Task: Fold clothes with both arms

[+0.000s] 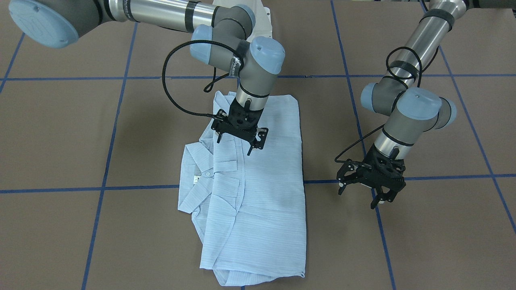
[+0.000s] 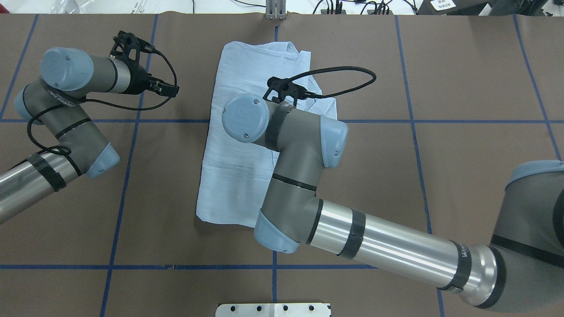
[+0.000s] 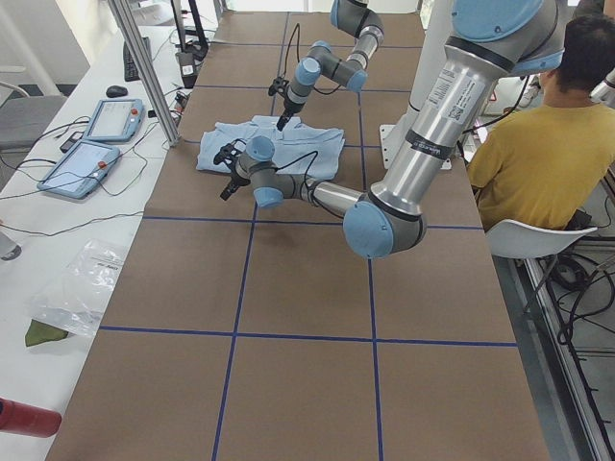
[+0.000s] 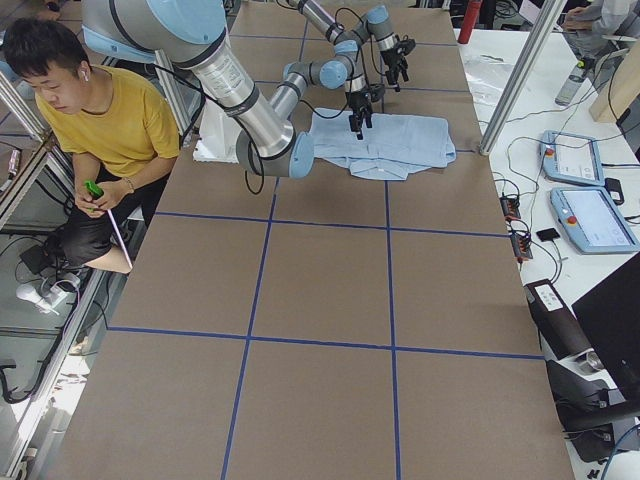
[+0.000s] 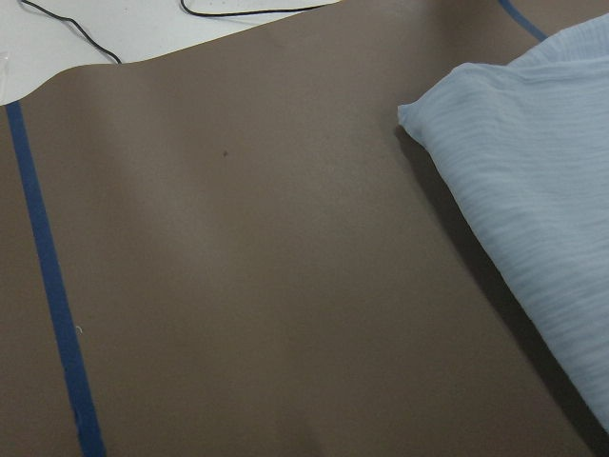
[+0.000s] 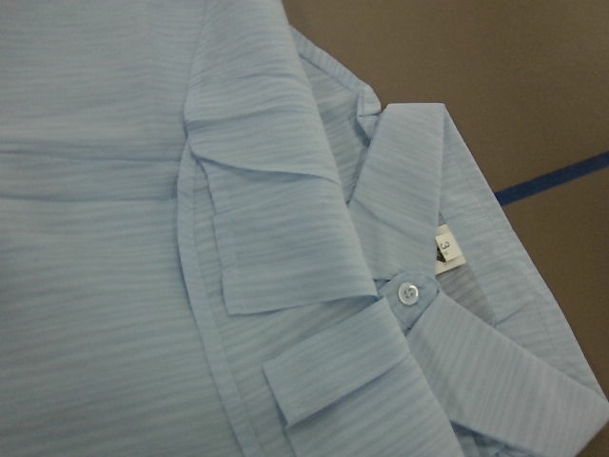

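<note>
The light-blue striped shirt (image 1: 258, 193) lies folded into a long rectangle on the brown table, also seen from overhead (image 2: 240, 132). Its collar, a pale button (image 6: 410, 293) and the white neck label (image 6: 449, 249) face up along one long side. My right gripper (image 1: 234, 146) hovers just over the shirt near the collar, open, with nothing between its fingers. My left gripper (image 1: 358, 197) hangs open above bare table, apart from the shirt's long edge. The left wrist view shows only a shirt corner (image 5: 533, 181) and table.
Blue tape lines (image 1: 141, 187) grid the brown table cover. A person in a yellow shirt (image 3: 538, 144) sits beside the robot's white pedestal (image 3: 389, 144). Two control tablets (image 4: 580, 190) and cables lie on the white bench beyond a metal post (image 4: 515, 75).
</note>
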{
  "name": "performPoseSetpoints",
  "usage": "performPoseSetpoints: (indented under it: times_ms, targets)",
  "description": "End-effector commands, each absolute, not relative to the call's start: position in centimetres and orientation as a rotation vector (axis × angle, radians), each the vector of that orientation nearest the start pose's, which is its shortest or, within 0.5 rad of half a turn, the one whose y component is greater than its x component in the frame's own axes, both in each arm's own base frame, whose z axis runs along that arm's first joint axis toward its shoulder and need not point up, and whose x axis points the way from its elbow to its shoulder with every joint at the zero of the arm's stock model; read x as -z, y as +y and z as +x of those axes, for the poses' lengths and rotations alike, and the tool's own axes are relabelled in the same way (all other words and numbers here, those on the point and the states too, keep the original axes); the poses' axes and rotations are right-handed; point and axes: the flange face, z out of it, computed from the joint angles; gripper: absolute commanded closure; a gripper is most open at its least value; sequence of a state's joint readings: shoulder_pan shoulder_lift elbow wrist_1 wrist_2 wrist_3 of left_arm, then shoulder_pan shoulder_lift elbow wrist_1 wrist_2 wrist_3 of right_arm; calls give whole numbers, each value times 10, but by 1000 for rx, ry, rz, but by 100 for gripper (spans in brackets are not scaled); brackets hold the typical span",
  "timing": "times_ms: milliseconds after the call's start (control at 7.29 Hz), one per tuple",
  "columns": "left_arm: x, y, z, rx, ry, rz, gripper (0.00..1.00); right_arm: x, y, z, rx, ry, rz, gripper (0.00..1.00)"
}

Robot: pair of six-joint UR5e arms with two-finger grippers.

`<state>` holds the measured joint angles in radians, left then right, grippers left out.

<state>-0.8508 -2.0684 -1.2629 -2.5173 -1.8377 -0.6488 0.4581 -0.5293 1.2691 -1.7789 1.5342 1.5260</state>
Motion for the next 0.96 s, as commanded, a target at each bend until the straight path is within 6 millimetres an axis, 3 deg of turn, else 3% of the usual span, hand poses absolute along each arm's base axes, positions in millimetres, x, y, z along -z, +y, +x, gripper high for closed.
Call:
performPoseSetpoints:
  times_ms: [0, 275, 824]
  targets:
    - [-412, -609, 391, -215, 901, 726, 0, -138, -462, -673, -177, -416, 117, 0]
    - [-415, -608, 390, -215, 898, 723, 0, -153, -465, -681, -66, -333, 96, 0]
    - [-417, -608, 390, -213, 895, 721, 0, -159, -473, -691, -5, -285, 101, 0]
